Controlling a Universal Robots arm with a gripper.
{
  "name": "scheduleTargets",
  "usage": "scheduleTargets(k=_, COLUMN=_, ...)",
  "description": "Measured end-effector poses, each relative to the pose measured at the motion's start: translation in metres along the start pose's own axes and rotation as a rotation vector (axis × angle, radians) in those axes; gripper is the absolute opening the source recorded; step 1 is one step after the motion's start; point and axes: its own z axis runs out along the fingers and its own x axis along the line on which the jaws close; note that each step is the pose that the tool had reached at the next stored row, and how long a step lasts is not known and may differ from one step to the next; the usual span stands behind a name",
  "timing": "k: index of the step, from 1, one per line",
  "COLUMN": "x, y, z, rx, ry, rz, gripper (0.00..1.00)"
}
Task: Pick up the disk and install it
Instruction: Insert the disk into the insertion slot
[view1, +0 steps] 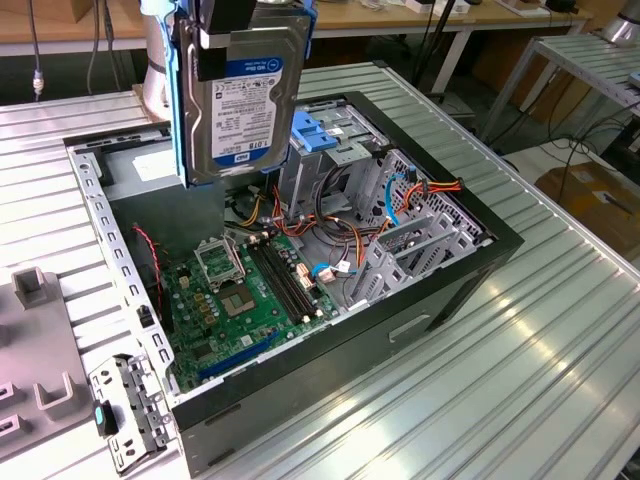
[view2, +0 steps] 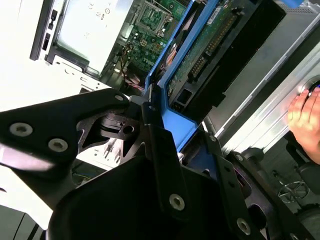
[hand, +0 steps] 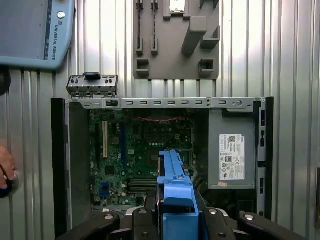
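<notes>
- The hand (hand: 176, 220) pinches the disk (view1: 245, 95) at its upper end.
- The disk hangs upright, long axis vertical, label toward the exterior view, above the open computer case (view1: 400, 320) on the counter (view1: 540, 380).

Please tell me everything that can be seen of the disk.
The disk is a flat grey metal rectangle with a white label banded blue, and blue plastic side rails. Its back shows a green circuit board. It hangs upright above the open computer case, clamped at its top end by the gripper; nothing else touches it.
</notes>
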Motion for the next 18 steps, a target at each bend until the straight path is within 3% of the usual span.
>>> scheduleTargets(k=10, x=0.0044, y=-0.0185, z=0.0010, rx=0.0000, ry=0.0027, rz=0.000, gripper=0.37)
scheduleTargets(k=13, x=0.0049, y=-0.0271, z=0.0015, rx=0.0001, ry=0.0032, rz=0.000, gripper=0.37)
scheduleTargets(k=14, x=0.0050, y=-0.0330, z=0.0017, rx=0.0000, ry=0.0035, rz=0.000, gripper=0.37)
scheduleTargets(k=18, x=0.0052, y=-0.0438, z=0.0021, rx=0.0000, ry=0.0037, rz=0.000, gripper=0.37)
